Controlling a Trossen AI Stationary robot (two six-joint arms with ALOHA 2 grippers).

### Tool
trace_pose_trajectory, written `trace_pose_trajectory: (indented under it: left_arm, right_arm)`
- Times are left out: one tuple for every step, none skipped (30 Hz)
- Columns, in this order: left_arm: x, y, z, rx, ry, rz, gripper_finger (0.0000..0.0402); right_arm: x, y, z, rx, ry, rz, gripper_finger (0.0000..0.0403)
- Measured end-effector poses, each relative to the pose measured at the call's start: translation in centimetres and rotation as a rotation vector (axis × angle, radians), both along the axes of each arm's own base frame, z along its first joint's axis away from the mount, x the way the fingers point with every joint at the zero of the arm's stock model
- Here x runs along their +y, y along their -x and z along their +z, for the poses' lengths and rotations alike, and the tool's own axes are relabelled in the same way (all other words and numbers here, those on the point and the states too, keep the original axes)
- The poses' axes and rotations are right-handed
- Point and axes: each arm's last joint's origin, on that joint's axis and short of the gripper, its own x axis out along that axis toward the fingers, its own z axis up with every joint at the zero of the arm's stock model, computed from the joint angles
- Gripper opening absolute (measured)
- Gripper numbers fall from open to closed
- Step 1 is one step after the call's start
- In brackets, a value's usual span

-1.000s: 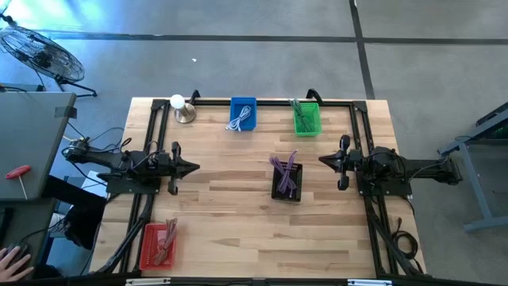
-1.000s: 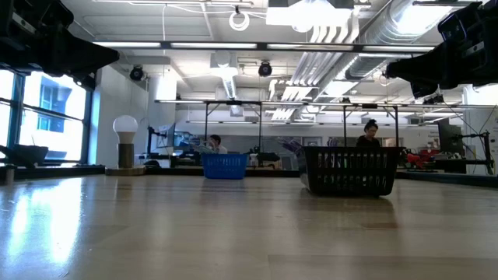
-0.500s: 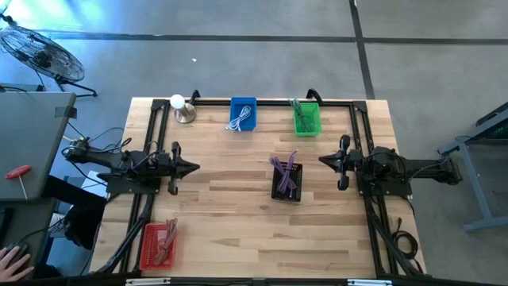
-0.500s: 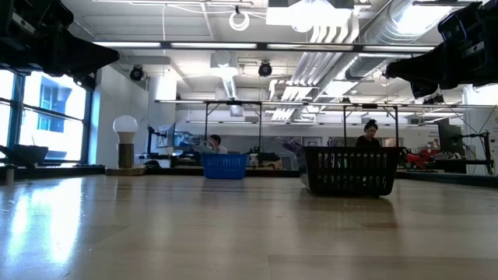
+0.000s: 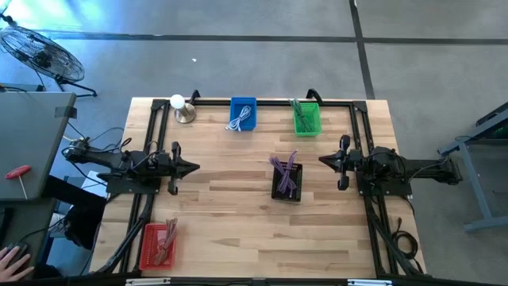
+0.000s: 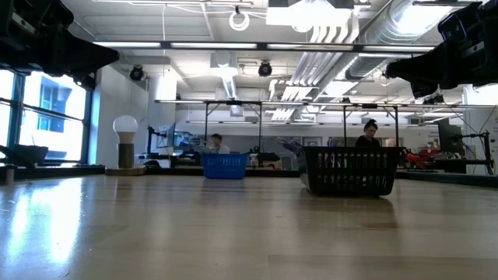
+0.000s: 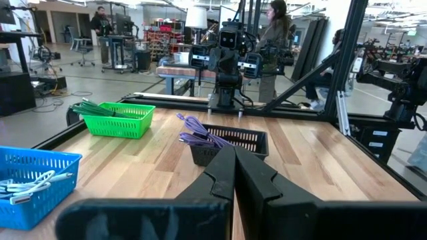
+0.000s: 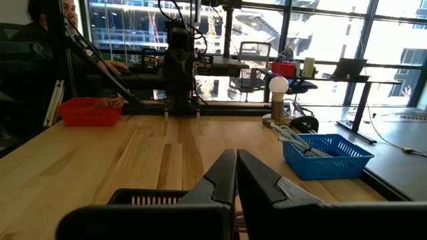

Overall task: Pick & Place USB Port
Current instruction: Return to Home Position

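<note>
Left gripper (image 7: 235, 153): fingers pressing together in the foreground. Black bin (image 7: 248, 134), mid-frame: holding purple cables (image 7: 199, 135). Green bin (image 7: 117, 127) and blue bin (image 7: 27, 160): sitting off to one side on the table (image 7: 313, 160).

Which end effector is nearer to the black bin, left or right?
Right. The right end effector hangs close beside the black bin; the left end effector is much farther off, on its opposite side.

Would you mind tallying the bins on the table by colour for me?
Blue bin: 1
Green bin: 1
Black bin: 1
Red bin: 1
Total: 4
</note>
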Motion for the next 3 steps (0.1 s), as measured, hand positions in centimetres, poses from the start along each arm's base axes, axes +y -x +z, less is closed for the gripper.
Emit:
trace_pose_trajectory:
  left_arm:
    - [0.00, 0.00, 0.00, 0.000, 0.000, 0.000, 0.0000]
    - [0.00, 0.00, 0.00, 0.000, 0.000, 0.000, 0.0000]
    - [0.00, 0.00, 0.00, 0.000, 0.000, 0.001, 0.0000]
  right_arm:
    - [0.00, 0.00, -0.01, 0.000, 0.000, 0.000, 0.0007]
    - [0.00, 0.00, 0.00, 0.000, 0.000, 0.000, 0.0007]
    - [0.00, 0.00, 0.00, 0.000, 0.000, 0.000, 0.0007]
